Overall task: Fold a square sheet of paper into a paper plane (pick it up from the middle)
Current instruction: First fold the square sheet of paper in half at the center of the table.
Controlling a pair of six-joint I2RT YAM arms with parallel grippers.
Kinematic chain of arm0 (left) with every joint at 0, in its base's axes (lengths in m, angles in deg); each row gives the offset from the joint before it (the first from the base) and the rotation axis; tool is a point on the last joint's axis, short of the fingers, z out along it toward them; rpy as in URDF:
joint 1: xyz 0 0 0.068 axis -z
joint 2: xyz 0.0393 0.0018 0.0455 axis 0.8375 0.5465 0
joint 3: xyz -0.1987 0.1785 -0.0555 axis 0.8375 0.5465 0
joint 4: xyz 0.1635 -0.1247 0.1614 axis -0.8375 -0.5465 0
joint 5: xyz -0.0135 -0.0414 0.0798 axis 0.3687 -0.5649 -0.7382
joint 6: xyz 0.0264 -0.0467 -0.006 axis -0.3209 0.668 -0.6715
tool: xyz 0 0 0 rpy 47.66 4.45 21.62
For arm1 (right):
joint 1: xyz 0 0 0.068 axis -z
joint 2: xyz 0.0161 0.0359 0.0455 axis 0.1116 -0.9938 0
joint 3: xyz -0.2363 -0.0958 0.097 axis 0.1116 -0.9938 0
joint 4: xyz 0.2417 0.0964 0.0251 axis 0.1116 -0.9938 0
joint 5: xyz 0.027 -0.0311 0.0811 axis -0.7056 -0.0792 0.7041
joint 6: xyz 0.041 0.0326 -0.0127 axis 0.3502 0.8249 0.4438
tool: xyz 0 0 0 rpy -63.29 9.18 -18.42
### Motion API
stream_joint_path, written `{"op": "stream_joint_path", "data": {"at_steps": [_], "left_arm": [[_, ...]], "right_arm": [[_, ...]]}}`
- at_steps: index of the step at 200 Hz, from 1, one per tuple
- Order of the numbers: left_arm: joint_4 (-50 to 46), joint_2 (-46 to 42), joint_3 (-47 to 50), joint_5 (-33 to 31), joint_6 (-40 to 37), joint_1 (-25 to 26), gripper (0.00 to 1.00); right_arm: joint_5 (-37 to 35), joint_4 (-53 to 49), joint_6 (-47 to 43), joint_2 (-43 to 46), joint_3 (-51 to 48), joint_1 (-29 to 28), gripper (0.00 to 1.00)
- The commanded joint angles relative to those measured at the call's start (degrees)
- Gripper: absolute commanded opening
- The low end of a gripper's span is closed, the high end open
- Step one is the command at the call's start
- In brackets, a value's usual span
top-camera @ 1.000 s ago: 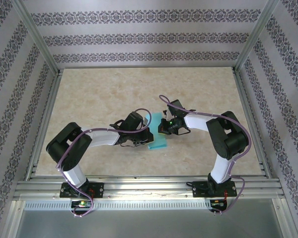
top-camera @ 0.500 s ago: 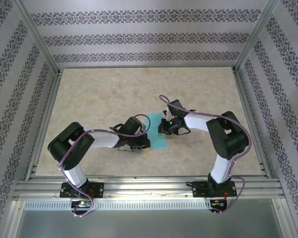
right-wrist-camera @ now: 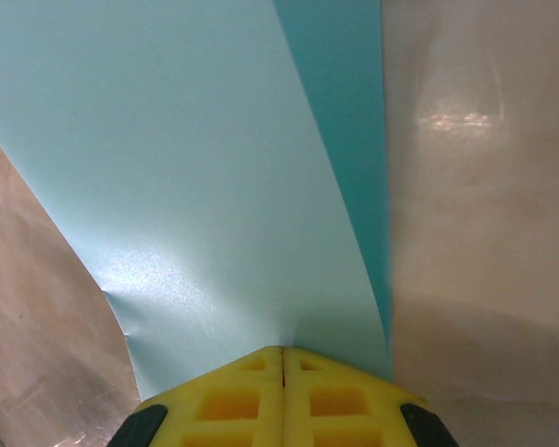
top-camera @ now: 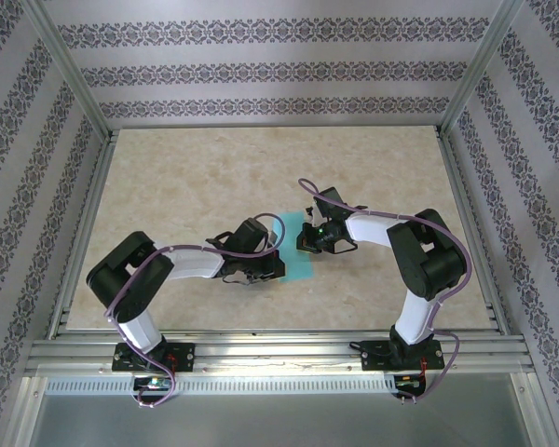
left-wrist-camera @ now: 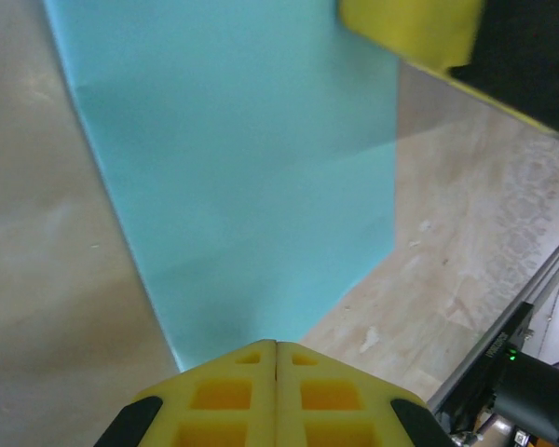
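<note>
Touching one sheet (top-camera: 298, 264), two shut tools (top-camera: 279, 267) (top-camera: 304, 244)

One camera up high, two on the wrists.
The top camera looks down from above and behind the arms (top-camera: 191, 262) at the table (top-camera: 186, 177). The wrist cameras sit very close, one looking past the left gripper (left-wrist-camera: 277, 346), one past the right gripper (right-wrist-camera: 282, 352), at the square sheet of paper (top-camera: 298, 257), which all three views share.

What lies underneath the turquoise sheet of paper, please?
The beige marbled table shows all around the sheet of paper. In the right wrist view a darker turquoise layer peeks from beneath it; whatever lies under its middle is covered.
</note>
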Motion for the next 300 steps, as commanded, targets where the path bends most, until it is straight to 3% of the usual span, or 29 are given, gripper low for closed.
{"op": "stream_joint_path", "data": {"at_steps": [1,33,105,138,167,214,300], "left_arm": [[-1.3,0.9,0.9,0.3,-1.7,0.9,0.07],[-7.6,-0.1,1.0,-1.3,-5.0,1.7,0.07],[-4.8,-4.4,3.6,-0.9,-4.2,2.2,0.05],[-3.5,-10.6,2.2,-6.2,-5.8,0.8,0.08],[1.0,-6.6,-0.1,-2.1,-4.6,-2.2,0.08],[3.3,2.3,-3.3,2.2,-3.5,-2.4,0.08],[-5.9,-2.6,5.2,1.1,-9.4,-1.7,0.07]], "right_arm": [[-5.5,-5.4,0.4,-0.7,-2.5,-0.2,0.00],[-5.8,-5.4,0.3,-0.4,-2.6,-0.1,0.00],[-5.5,-5.3,0.2,-0.9,-2.8,-0.1,0.00],[-5.3,-5.2,0.1,-0.8,-2.8,-0.1,0.00],[-5.2,-5.2,0.1,-0.7,-2.8,-0.1,0.00],[-5.2,-5.1,0.2,-0.5,-2.8,-0.1,0.00],[-5.4,-5.9,-0.4,-0.7,-2.6,0.0,0.00]]}}
